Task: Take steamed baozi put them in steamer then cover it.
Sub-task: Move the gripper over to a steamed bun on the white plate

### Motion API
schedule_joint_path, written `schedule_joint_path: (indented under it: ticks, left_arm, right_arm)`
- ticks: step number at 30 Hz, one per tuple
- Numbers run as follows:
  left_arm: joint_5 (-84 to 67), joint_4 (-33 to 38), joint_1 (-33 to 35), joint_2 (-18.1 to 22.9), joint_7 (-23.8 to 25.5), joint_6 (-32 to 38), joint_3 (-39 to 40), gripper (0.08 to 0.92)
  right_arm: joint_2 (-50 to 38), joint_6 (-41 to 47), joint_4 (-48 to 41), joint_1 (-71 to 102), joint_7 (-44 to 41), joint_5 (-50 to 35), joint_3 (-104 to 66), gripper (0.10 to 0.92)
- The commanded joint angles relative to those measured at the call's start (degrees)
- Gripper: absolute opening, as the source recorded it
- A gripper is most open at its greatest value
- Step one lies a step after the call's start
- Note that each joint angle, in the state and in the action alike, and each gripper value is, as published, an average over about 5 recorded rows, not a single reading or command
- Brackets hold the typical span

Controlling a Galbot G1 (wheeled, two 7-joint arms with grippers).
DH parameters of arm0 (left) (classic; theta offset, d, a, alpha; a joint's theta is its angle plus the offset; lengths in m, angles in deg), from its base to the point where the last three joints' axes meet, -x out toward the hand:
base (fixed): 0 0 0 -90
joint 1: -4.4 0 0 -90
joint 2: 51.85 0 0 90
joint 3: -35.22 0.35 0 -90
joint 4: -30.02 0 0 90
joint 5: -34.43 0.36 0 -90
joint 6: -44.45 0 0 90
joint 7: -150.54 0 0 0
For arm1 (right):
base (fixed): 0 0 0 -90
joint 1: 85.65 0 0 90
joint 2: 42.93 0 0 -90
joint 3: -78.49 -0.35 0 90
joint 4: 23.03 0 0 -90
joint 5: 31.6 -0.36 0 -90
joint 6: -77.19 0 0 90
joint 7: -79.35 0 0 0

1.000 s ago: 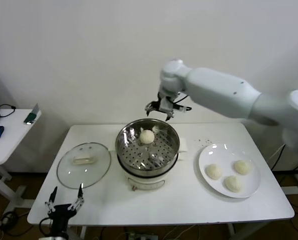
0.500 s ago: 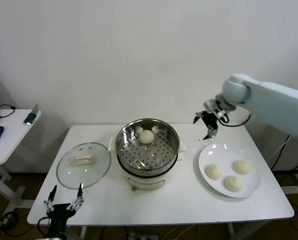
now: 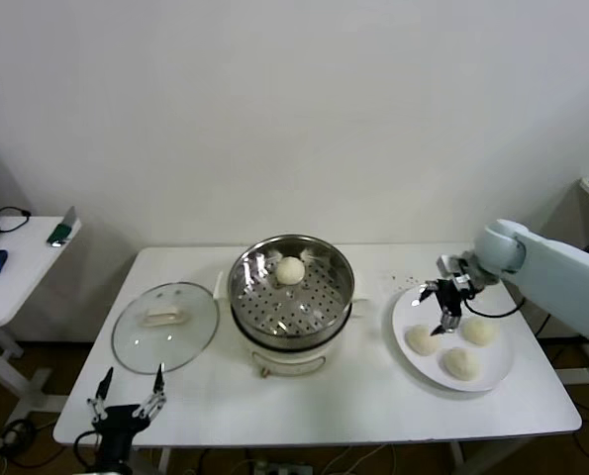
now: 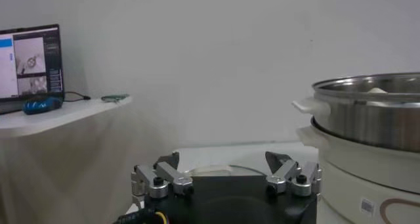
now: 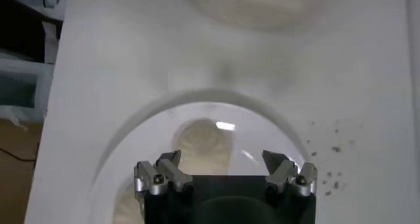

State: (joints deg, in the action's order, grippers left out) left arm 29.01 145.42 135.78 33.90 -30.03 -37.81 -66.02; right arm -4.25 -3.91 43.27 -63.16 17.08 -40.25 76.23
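Note:
The steel steamer (image 3: 292, 294) stands mid-table with one baozi (image 3: 291, 269) on its perforated tray at the far side. Three baozi (image 3: 421, 339) (image 3: 478, 331) (image 3: 461, 363) lie on the white plate (image 3: 409, 302) at the right. My right gripper (image 3: 442, 308) is open and empty, hanging just above the plate near the left baozi. In the right wrist view a baozi (image 5: 203, 140) lies on the plate ahead of the open fingers (image 5: 168, 164). My left gripper (image 3: 128, 396) is open and parked raised at the table's front-left edge; its wrist view shows the steamer's side (image 4: 367, 117).
The glass lid (image 3: 165, 326) lies flat on the table left of the steamer. A small side table (image 3: 17, 267) with a mouse and other items stands at the far left. Dark specks dot the table behind the plate (image 3: 403, 280).
My right arm swung from above the steamer's far rim to the right and came down over the plate. The baozi in the steamer and my left arm stayed put.

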Motion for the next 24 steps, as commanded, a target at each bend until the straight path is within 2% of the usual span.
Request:
schedule_joint_path:
  ticks: [1,19,24]
  left_arm:
    - [0.2,-0.2,0.0,0.2,0.0,-0.1,0.0,0.823]
    - [0.1,-0.9,-0.3,0.1,-0.2,-0.2,-0.2,0.823]
    - [0.1,-1.0,-0.6,0.0,-0.2,-0.4,-0.2,0.823]
  right_arm:
    - [1.6,1.3,-3.7,8.6,0.7,3.0,-6.7,0.823]
    - [5.7,0.8,-7.8,7.0,0.1,4.4,-4.5,0.822]
    - [6.2,0.6,-8.2,6.7,-0.3,4.2,-4.1,0.791]
